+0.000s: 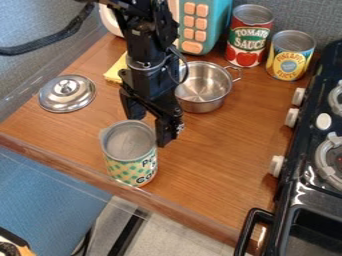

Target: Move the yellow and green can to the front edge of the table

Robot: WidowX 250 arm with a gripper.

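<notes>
Camera view: gripper (149,130) at can (127,169), contact unclear; pot (204,104) partly hidden

Bright, diffuse light, soft shadows, metallic glints

yellow and green can (128,171): upright, base down on the table (214,160), right by the table's front edge. plain cylinder. label is pale with a small green and yellow checker-like pattern, dark lettering on the side toward the table's right. top faces up, round and dull grey inside a raised rim. can't tell if it's sealed or open.
</notes>
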